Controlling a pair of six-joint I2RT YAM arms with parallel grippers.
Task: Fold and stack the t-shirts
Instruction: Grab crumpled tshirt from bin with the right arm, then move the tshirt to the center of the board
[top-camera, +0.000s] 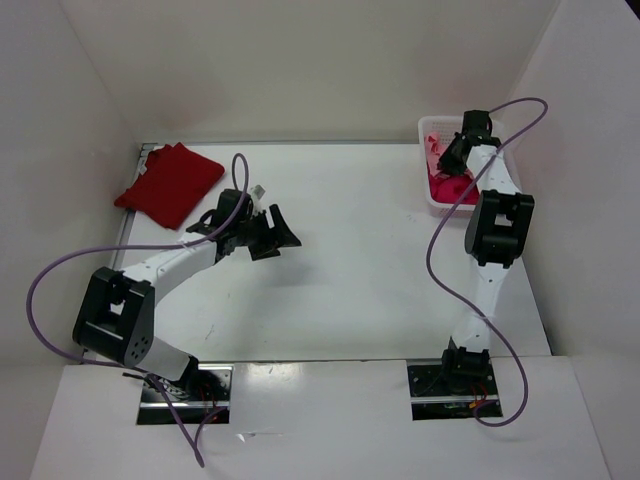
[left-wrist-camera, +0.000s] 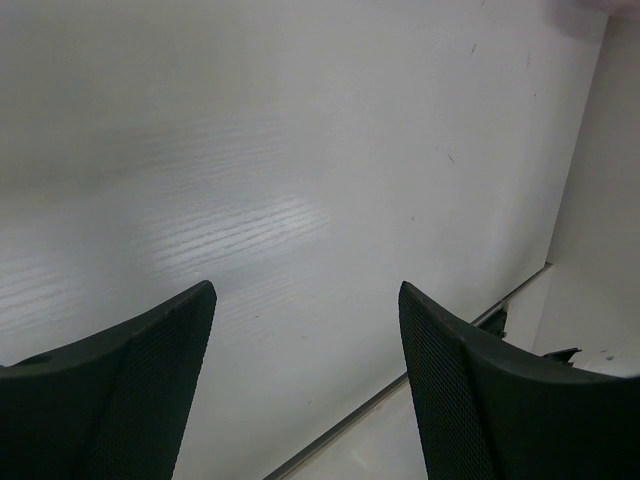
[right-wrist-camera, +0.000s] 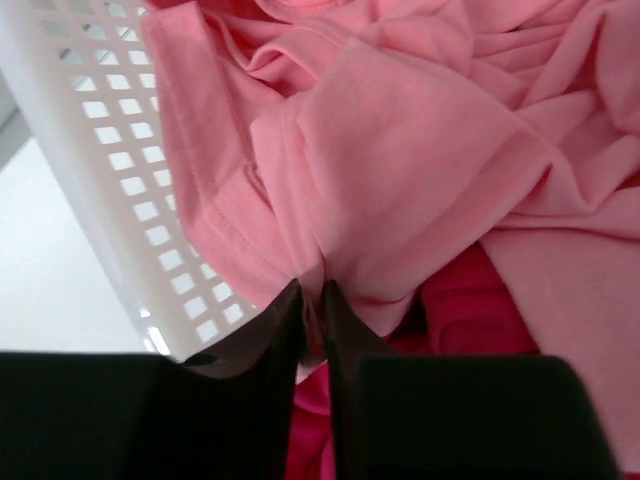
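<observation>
Your right pincer is clenched on a fold of the light pink t-shirt. Its two dark fingers are pressed almost together, with the cloth pinched between the tips. That shirt lies crumpled in the white mesh basket, bunched against its wall, and the crimson-magenta t-shirt shows beneath it. The basket sits at the far right corner of the bench. Your left pincer is released, jaws spread wide, and hovers over the white bench surface left of centre. Beyond it, at the far left corner, the dark red t-shirt lies folded flat on the bench, well apart from the basket.
</observation>
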